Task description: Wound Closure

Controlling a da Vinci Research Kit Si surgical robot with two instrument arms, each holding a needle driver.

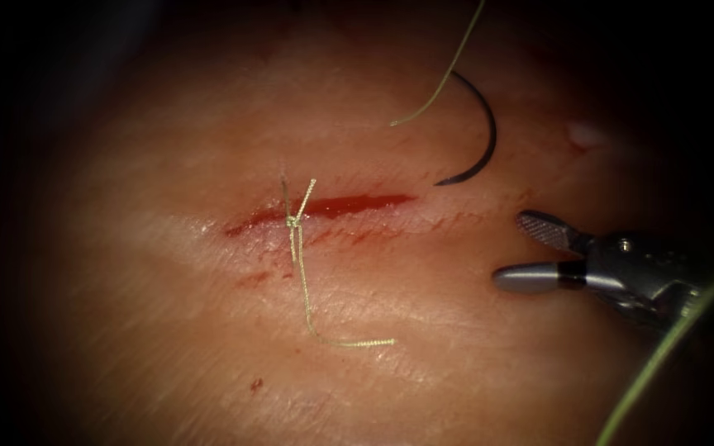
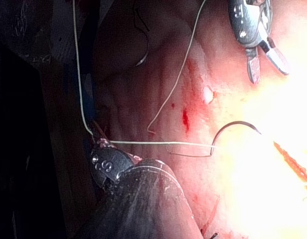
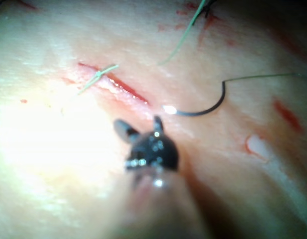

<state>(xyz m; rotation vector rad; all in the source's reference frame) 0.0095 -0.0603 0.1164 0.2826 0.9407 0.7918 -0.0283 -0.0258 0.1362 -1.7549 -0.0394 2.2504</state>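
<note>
The cut point(image 1: 324, 206) runs across the tissue point(image 1: 167, 330), with red fluid in it. One knotted stitch point(image 1: 293, 221) with thread tails crosses it left of the middle. The curved needle point(image 1: 487, 136) lies free beyond the cut's right end, its tip near the tissue surface and its whole curve showing. My right tool point(image 1: 512, 248) hovers right of the cut, just below the needle, jaws open and empty. In the left wrist view my left tool point(image 2: 99, 141) is shut on the thread point(image 2: 158, 143), whose loose end sticks out past the needle's point(image 2: 233, 124) tail.
A loose thread end point(image 1: 423, 103) hangs down beside the needle. Another green strand point(image 1: 663, 355) crosses in front of the right tool's shaft. Small red spots point(image 1: 255, 385) mark the near tissue, and a pale nick point(image 1: 584, 132) sits at the far right.
</note>
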